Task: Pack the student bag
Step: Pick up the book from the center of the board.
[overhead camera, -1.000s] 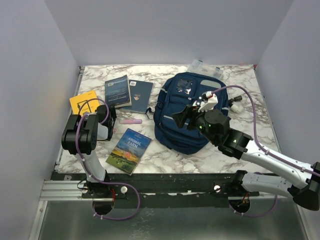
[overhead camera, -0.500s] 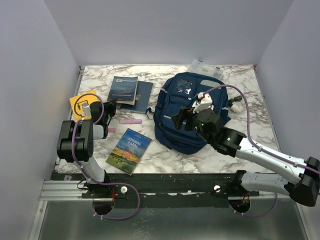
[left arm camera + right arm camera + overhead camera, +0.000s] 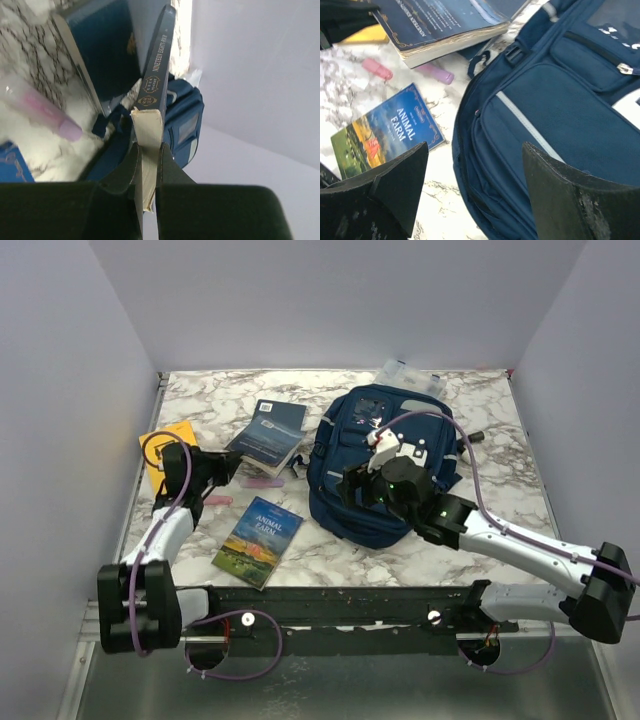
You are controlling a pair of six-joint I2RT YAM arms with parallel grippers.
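The student bag, a navy backpack with grey stripes, lies flat on the marble table; it also shows in the right wrist view and behind the book in the left wrist view. My left gripper is shut on the page edge of a dark blue paperback, which is tilted up off the table just left of the bag. My right gripper hangs open over the bag's left front side, with nothing between its fingers.
An Animal Farm book lies near the front edge. A yellow book sits at far left. Two small pink tubes lie between them. Another navy book lies under the lifted one. A clear plastic box stands behind the bag.
My left gripper closed on the dark paperback, lifted its edge and carried it right toward the bag. The right gripper moved left over the bag's left side, staying open.
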